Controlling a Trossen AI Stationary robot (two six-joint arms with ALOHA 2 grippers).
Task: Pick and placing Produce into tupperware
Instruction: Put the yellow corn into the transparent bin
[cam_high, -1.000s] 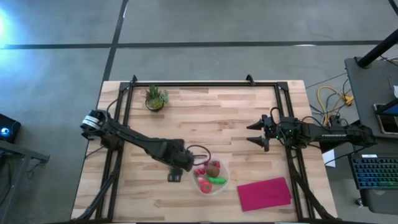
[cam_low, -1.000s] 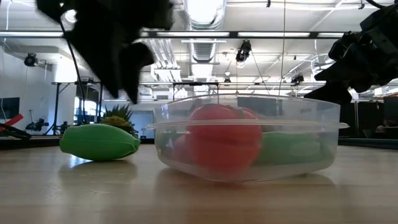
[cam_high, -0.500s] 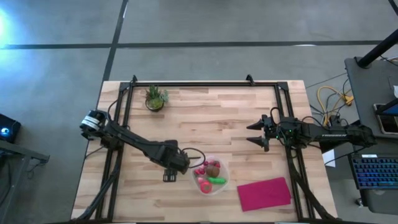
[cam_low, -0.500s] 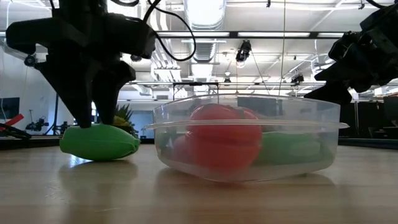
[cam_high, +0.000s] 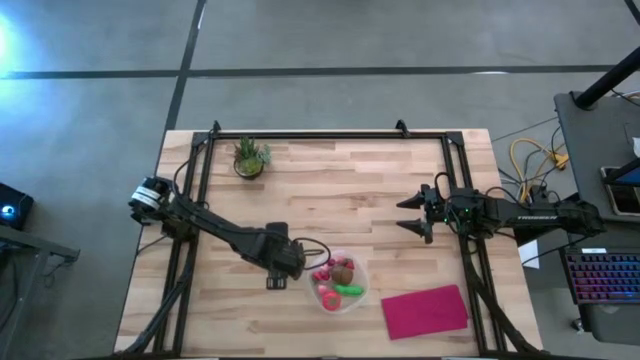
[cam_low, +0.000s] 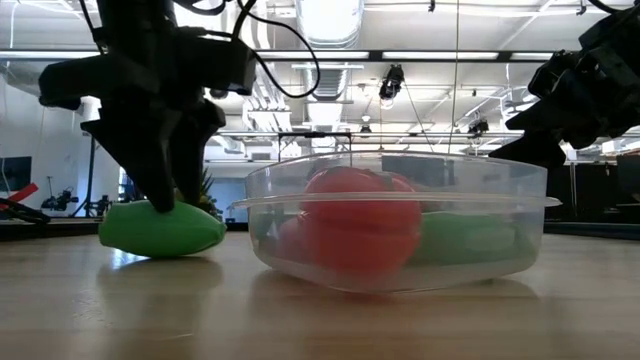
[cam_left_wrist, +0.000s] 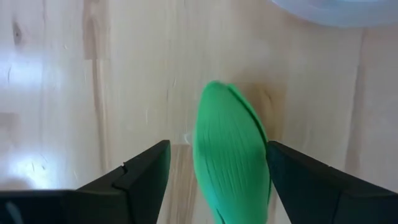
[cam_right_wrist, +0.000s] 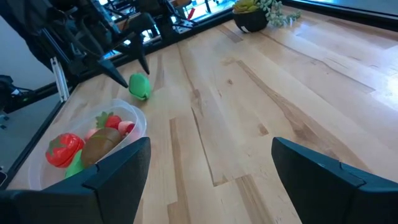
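A green elongated produce piece (cam_left_wrist: 230, 155) lies on its side on the wooden table, just left of the tupperware (cam_high: 340, 283); it also shows in the low view (cam_low: 160, 230) and the right wrist view (cam_right_wrist: 140, 85). The round, clear tupperware (cam_low: 395, 220) holds a red-pink piece (cam_low: 360, 225), a brown oval (cam_right_wrist: 102, 142), a green piece and small red bits. My left gripper (cam_left_wrist: 217, 149) is open, low over the green piece, with a finger on each side of it. My right gripper (cam_high: 410, 215) is open and empty above the table's right side. My left gripper comes from above, pointing down, with its fingers along the long sides of the green piece. One finger (cam_left_wrist: 298, 180) stands right against the piece's side (cam_left_wrist: 264, 155); I cannot tell whether it touches. The other finger (cam_left_wrist: 146, 177) is apart from it. The piece lies on the table.
A potted green plant (cam_high: 249, 157) stands at the far left of the table. A flat magenta cloth (cam_high: 425, 311) lies near the front right. Black frame rails (cam_high: 200, 170) run along the table's edges. Bare wood lies in the table's middle (cam_high: 340, 195).
My left gripper has come down from well above the table onto the green piece, first a little toward the table's left edge, then slightly back toward the tupperware. Its fingers now reach down beside the piece.
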